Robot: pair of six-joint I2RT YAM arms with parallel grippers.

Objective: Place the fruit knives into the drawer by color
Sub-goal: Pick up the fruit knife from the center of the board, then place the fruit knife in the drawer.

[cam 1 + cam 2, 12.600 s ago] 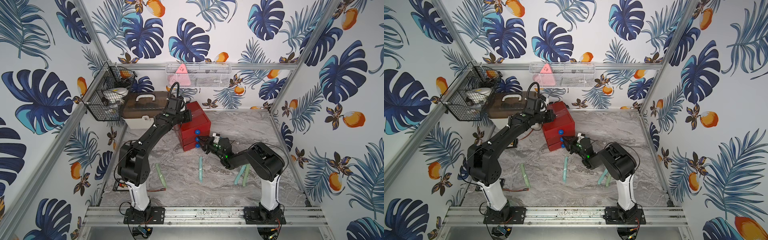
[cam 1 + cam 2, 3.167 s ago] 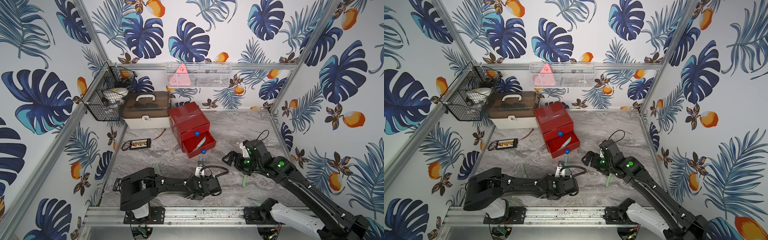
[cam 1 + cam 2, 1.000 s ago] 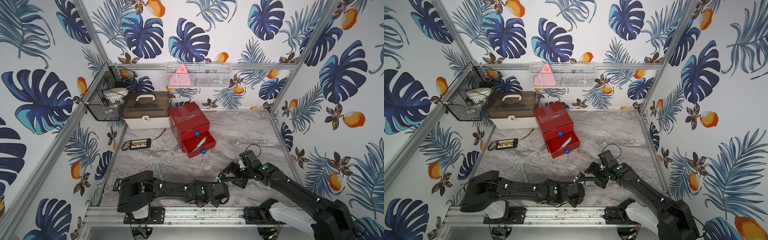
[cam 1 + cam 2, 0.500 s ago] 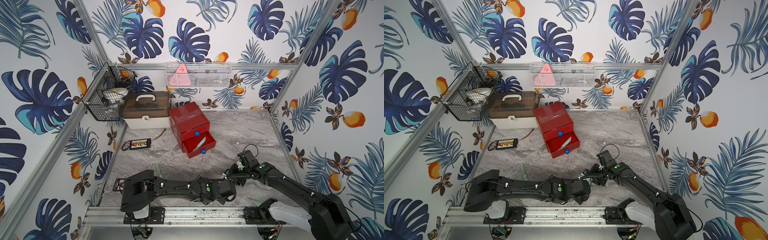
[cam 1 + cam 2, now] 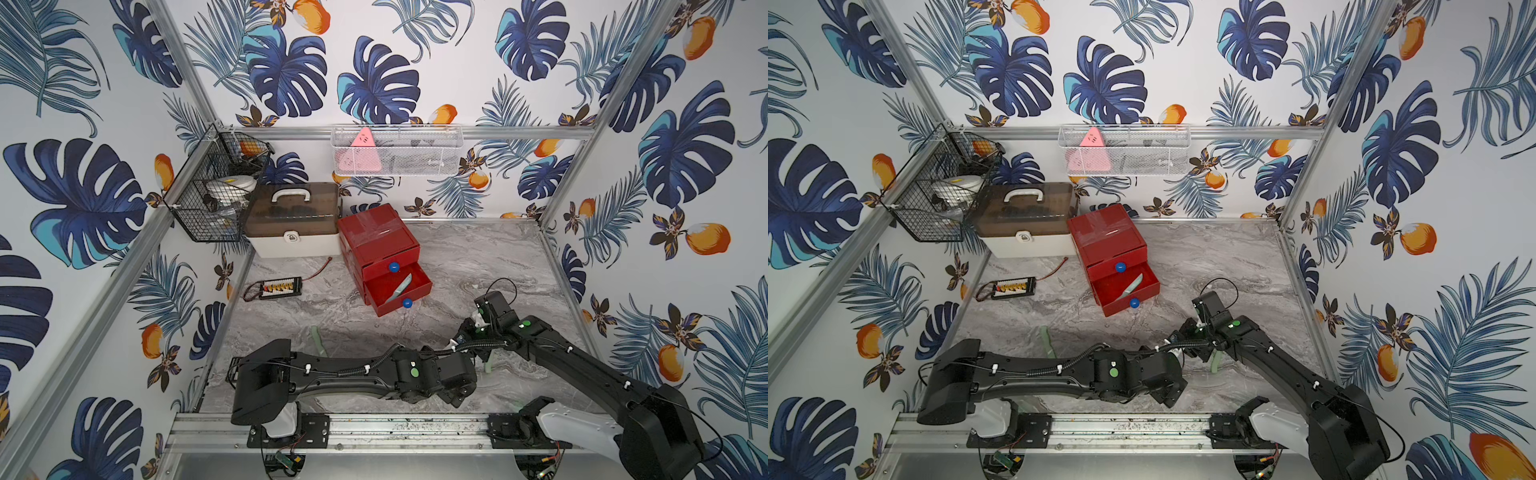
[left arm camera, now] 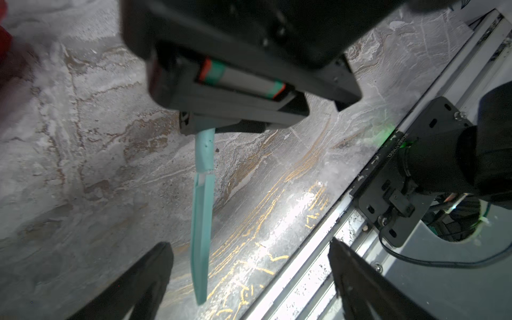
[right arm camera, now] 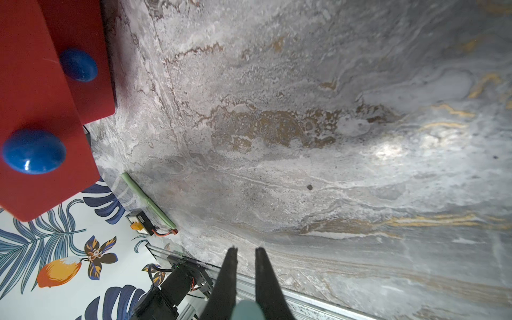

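Marble tabletop (image 5: 478, 257), down by the front rail, and both arms are bunched together! See the right gripper (image 7: 246, 249) clamped tight on the handle of a teal knife (image 6: 203, 207), blade running lengthways out toward the gap of the left gripper (image 6: 248, 243), whose fingers are spread wide, touching nothing. Well back and to their left sits the red chest (image 5: 374, 237), one drawer (image 5: 424, 286) pulled out, a second teal knife (image 5: 401, 286) already inside. Right arm's carry, I'd say.

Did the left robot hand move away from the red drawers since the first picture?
Yes. The left gripper was at the top of the red chest; now it is down near the front rail, well clear of the chest.
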